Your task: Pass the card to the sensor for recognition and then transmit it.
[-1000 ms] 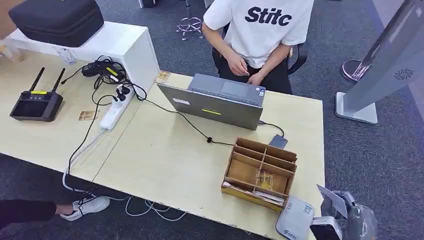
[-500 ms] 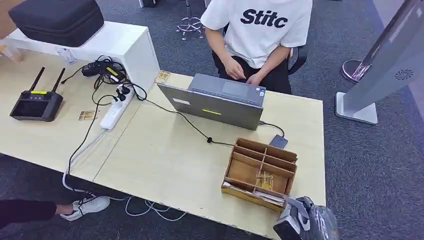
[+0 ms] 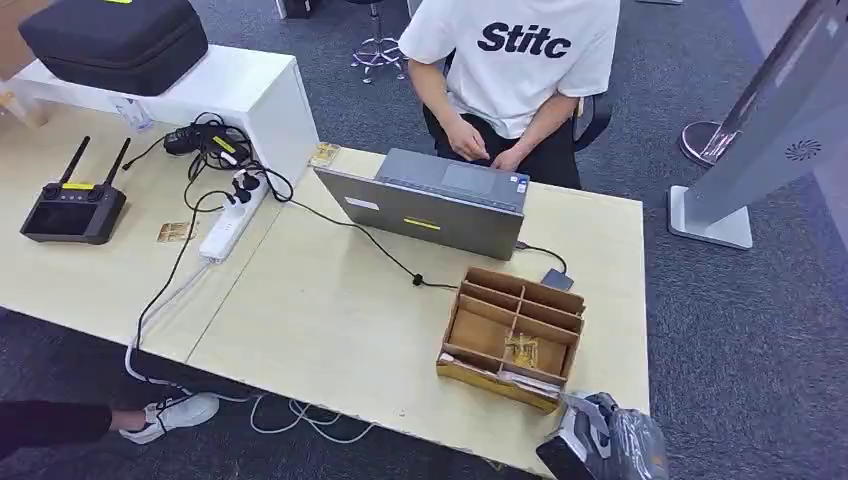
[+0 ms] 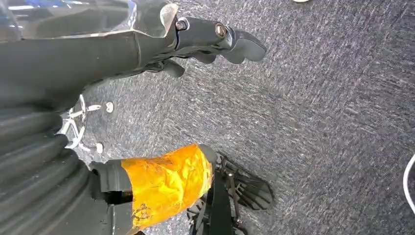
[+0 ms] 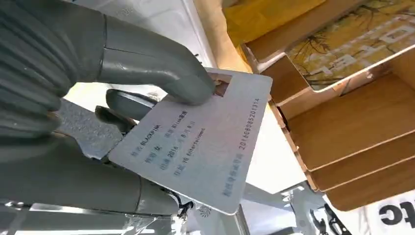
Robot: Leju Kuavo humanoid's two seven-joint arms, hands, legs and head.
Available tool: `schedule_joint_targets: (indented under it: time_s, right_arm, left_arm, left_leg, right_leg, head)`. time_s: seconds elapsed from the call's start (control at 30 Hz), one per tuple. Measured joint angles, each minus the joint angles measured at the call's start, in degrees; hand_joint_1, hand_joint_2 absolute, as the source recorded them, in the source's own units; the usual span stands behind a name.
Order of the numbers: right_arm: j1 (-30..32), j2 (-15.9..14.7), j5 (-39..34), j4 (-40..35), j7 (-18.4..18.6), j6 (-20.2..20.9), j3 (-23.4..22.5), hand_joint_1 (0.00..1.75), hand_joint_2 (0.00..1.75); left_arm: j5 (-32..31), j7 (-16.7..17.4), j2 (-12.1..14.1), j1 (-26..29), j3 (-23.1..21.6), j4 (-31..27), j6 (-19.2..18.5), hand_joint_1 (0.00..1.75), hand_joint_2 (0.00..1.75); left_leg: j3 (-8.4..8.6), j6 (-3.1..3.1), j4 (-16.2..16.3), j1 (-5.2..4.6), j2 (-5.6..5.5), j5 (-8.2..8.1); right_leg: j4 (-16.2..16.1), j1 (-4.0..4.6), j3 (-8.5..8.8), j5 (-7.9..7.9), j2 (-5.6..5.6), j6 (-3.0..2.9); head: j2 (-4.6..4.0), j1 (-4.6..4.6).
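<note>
Card [image 5: 195, 147] sits pinched between the thumb and darker fingers of the right hand [image 5: 98, 98], face toward the wrist camera, just beside the wooden divider box [image 5: 352, 122]. Judged step: card in hand, presentation to the sensor under way; next move calls for taking it away from the reader to pass it on. I cannot say for sure which item is the sensor. Head view places the right hand at the desk [image 3: 330, 310] front edge beside the box, card hidden. Left hand [image 4: 215, 41] hangs over carpet, fingers curled inward, holding nothing.
</note>
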Motion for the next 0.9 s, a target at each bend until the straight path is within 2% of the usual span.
schedule_joint_targets:
  time_s: [0.3, 0.6, 0.9]
  right_arm:
    - [-0.07, -0.26, -0.02, 0.48, -0.02, -0.61, 0.02, 1.75, 1.75]
    - [0.11, -0.24, -3.85, -1.27, -2.34, -0.77, -1.64, 1.75, 1.75]
    - [0.29, 1.03, -2.55, -4.39, -3.1, -0.31, -6.91, 1.75, 1.75]
  left_arm:
    - [-0.09, 0.0, 0.0, -0.02, 0.26, 0.0, 0.0, 0.0, 1.75]
    - [-0.17, -0.02, -0.02, -0.02, 0.29, 0.0, 0.0, 0.0, 1.75]
    - [-0.74, -0.02, -0.15, -0.06, 0.74, -0.11, 0.02, 0.0, 1.75]
  left_leg:
    - [0.0, 0.0, 0.0, 0.0, 0.01, 0.01]
    - [-0.02, 0.0, 0.0, -0.01, 0.0, 0.0]
    - [-0.03, 0.0, 0.0, -0.01, -0.01, 0.0]
  right_leg:
    - [0.0, 0.0, 0.0, 0.0, 0.0, 0.0]
    - [0.0, -0.01, -0.01, 0.0, 0.0, 0.0]
    - [0.0, -0.01, -0.01, 0.0, -0.01, 0.0]
  head:
    - [-0.02, 0.0]
    - [0.0, 0.0]
    - [-0.02, 0.0]
